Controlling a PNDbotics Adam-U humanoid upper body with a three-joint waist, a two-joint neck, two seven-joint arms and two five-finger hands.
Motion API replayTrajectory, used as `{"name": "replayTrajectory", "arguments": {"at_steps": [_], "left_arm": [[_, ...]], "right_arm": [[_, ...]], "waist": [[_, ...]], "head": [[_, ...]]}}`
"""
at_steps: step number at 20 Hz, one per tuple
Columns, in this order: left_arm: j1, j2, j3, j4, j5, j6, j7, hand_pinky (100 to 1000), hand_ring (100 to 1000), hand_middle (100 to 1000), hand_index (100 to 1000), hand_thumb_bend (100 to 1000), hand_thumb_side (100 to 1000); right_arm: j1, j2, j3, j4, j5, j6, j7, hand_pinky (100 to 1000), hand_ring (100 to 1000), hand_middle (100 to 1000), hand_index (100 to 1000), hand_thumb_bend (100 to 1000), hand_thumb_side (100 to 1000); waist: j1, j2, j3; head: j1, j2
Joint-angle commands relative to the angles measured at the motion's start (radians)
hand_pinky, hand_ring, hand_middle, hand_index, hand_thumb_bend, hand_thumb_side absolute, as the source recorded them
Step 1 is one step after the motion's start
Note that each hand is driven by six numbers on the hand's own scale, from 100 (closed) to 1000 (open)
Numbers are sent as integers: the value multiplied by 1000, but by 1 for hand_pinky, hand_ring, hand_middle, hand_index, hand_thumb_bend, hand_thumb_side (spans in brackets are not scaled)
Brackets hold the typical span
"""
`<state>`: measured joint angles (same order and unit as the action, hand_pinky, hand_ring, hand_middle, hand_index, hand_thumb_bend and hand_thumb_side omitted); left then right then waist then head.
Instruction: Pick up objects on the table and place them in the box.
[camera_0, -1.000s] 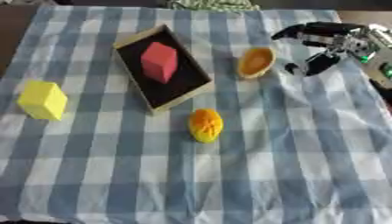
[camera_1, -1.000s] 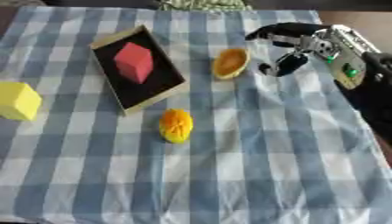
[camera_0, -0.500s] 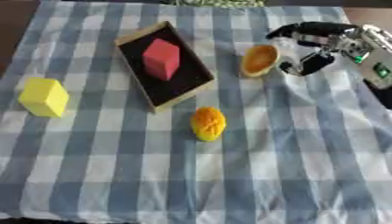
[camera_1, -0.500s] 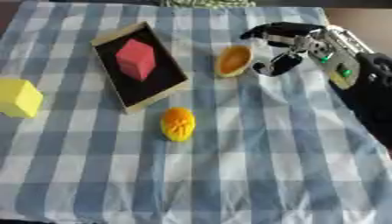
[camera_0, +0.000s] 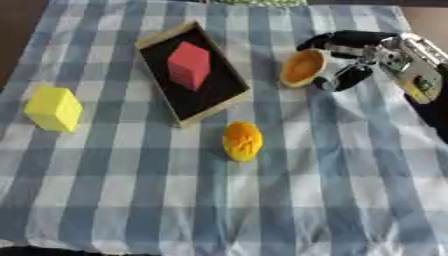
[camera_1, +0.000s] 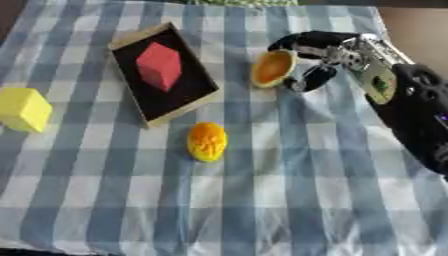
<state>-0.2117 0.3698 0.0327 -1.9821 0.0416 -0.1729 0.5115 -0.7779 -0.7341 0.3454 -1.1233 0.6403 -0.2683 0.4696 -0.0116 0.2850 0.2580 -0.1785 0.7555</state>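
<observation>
Closer now than a second ago, the right hand (camera_0: 346, 60) at upper right has curled its fingers round the orange bowl (camera_0: 300, 67), tipping it on edge. Upper centre, the box (camera_0: 232, 97) holds a red block (camera_0: 189, 65). Far left sits a yellow block (camera_0: 53, 108); mid-frame, an orange fruit (camera_0: 241, 141).

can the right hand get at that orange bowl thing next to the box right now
Probably yes. The right hand is already at the orange bowl-shaped piece, fingers arched over its rim, thumb beside it, and nothing lies between them; the box sits clear to its left.
</observation>
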Motion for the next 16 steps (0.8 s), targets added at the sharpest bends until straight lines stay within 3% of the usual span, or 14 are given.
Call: {"name": "replayTrajectory", "arguments": {"at_steps": [1,5,10,13,16], "left_arm": [[-13,20,1,-18,4,-2,-3,774,743,781,839,257,555],[-12,20,1,-18,6,-2,-4,775,743,781,839,254,557],[-11,19,1,-18,7,-1,-4,775,743,782,839,251,559],[-10,20,1,-18,7,-1,-5,776,743,782,839,251,559],[-10,21,2,-18,6,-1,-6,777,743,782,840,250,559]], "right_arm": [[-25,-12,-11,17,25,-7,-1,959,973,946,1000,305,100],[-29,-2,-17,43,38,-14,-10,954,964,920,1000,249,100],[-31,5,-24,54,21,-3,-44,924,928,776,893,100,100],[-30,4,-27,48,-3,12,-85,907,900,671,792,100,100],[-28,-3,-26,31,-25,26,-111,907,895,665,787,100,100]], "waist": [[-14,3,3],[-14,7,7],[-13,8,7],[-13,8,6],[-13,6,4]], "head": [[-2,-12],[-1,-13],[0,-12],[1,-11],[3,-10]]}}
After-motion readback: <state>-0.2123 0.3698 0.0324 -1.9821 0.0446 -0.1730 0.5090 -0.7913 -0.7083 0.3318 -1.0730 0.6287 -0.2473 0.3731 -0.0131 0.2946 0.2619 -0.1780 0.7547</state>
